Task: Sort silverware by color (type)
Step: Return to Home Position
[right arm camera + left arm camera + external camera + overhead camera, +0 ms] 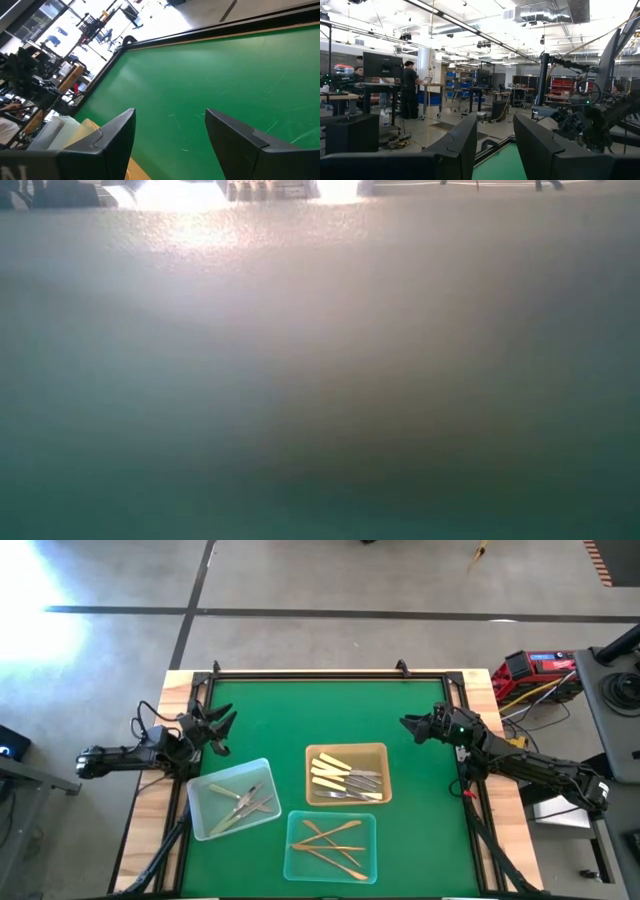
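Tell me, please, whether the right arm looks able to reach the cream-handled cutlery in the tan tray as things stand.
Probably yes: the right gripper hangs open near the tan tray, the cream-handled cutlery lies uncovered, with only bare green mat between.

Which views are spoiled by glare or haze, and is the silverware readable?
Low view: a hazy glow covers everything, nothing readable. High view: glare washes the floor at upper left, yet the silverware in the trays is plain. Left wrist view: the ceiling is blown out. Right wrist view: the green table is evenly lit.
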`<state>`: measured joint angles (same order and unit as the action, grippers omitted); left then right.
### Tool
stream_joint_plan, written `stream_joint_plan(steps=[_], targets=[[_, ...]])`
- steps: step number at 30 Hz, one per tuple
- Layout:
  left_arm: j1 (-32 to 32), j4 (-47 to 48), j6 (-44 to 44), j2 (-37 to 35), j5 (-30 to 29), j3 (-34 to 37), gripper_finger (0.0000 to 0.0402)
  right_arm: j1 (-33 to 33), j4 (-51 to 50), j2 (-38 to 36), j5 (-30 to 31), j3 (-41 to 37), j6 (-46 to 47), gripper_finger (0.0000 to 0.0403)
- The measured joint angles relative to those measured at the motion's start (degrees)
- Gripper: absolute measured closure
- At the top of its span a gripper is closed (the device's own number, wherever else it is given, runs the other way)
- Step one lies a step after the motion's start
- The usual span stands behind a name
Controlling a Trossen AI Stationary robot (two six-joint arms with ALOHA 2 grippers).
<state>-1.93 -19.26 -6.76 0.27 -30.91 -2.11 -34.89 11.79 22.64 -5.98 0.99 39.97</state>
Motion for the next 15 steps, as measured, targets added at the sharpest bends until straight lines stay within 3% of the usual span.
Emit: stream_joint_plan(steps=[15], targets=[[0.0, 0.0, 0.0, 0.0, 0.0, 0.0, 0.0288, 0.5, 0.0, 0.0, 0.0, 0.0, 0.0, 0.0172]])
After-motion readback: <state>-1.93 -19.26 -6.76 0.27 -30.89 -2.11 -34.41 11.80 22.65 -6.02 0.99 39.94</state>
